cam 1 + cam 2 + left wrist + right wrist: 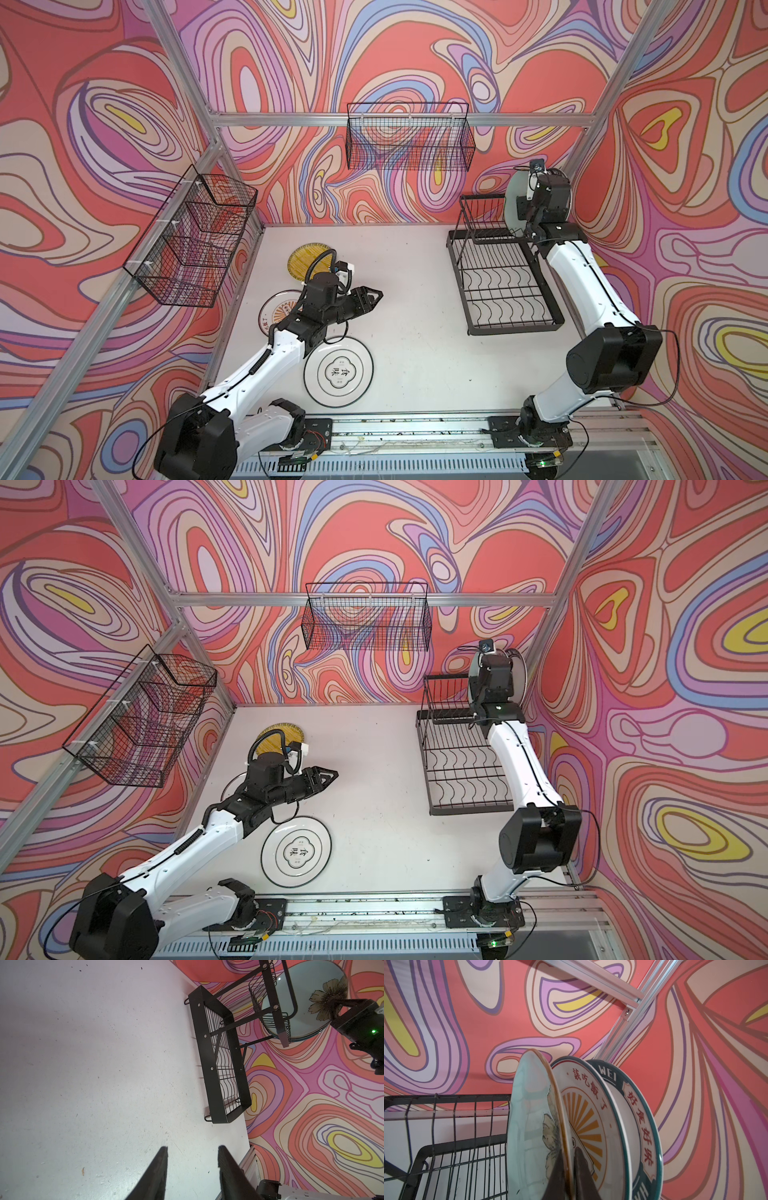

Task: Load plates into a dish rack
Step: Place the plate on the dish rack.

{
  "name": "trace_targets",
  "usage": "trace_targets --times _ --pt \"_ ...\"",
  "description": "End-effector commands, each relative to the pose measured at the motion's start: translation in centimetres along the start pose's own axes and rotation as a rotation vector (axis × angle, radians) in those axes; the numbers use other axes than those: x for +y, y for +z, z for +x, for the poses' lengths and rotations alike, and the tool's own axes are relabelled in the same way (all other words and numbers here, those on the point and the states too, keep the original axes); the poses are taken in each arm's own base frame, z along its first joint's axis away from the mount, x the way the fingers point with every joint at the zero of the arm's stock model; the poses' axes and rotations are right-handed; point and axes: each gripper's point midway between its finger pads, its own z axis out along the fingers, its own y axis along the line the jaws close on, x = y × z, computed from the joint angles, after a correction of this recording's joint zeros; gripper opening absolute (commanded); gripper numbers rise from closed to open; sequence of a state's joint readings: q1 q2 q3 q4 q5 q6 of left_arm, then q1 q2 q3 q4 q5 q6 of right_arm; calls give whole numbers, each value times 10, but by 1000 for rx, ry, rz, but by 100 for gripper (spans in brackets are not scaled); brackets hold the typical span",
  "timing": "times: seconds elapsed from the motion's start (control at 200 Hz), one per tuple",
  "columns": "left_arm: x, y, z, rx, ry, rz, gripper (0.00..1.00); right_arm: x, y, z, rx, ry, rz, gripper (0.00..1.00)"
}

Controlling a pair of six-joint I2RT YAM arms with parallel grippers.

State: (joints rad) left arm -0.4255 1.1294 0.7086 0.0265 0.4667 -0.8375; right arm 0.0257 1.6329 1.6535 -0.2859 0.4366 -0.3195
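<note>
Left end effector (377, 295) hangs well above the white worktop (415, 357) in the near half of the scene, released, its jaws parted with nothing between them; the left wrist view shows only the pale surface between its two dark fingers (160, 1169). Nearer still, closest to the arm bases, the white plate with Chinese characters (338, 372) lies flat and face up. Under the left arm's wrist an orange-sunburst plate (275, 312) lies flat, partly hidden by the arm, and just beyond it the yellow striped plate (301, 259) lies flat too, with a black cable (318, 259) looping over it. Well apart from these, on the right arm's side, stands the dish rack (515, 328), its lower tier of wavy wires towards the arm bases and its raised upper tier (482, 216) at the far end. There the right end effector (569, 1150) is clenched on the rim of the pale green plate with flower (529, 1115), which stands on edge at the upper tier; whether its lower edge sits in a slot I cannot tell. In the right wrist view a second orange-sunburst plate (587, 1118) stands just beside it and the white plate with dark lettered rim (639, 1109) beside that, all three upright and close together. Farthest off, two black mesh baskets hang on the frame rails against the patterned walls, the side basket (195, 237) by the left arm and the back basket (409, 137) on the far wall
</note>
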Motion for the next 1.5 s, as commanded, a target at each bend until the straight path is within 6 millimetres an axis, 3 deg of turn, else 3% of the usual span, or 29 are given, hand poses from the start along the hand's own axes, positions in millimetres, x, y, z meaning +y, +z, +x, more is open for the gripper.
trace_targets --times 0.0,0.045,0.326,0.536,0.861,0.957,1.152,1.498 --pt "-11 0 -8 -17 30 21 43 -21 -12 -39 -104 64 56 0" --pt "-12 0 -8 -16 30 23 43 -20 -12 -38 -100 62 54 0" --pt "-11 0 -7 -11 27 20 44 -17 -9 -34 -75 64 50 27" --pt "-10 2 -6 -9 15 24 43 -21 -14 -39 -81 79 49 36" --pt "-9 -2 -5 -11 15 15 44 -33 -40 -55 -115 150 16 48" --pt "-8 -4 -5 -16 15 9 45 -26 -49 -61 -123 168 -57 54" --pt "-6 -6 -2 -11 15 3 45 -14 -65 -70 -123 215 -183 55" --pt "-4 -14 0 -20 31 -28 45 17 -109 -83 -190 360 -467 56"
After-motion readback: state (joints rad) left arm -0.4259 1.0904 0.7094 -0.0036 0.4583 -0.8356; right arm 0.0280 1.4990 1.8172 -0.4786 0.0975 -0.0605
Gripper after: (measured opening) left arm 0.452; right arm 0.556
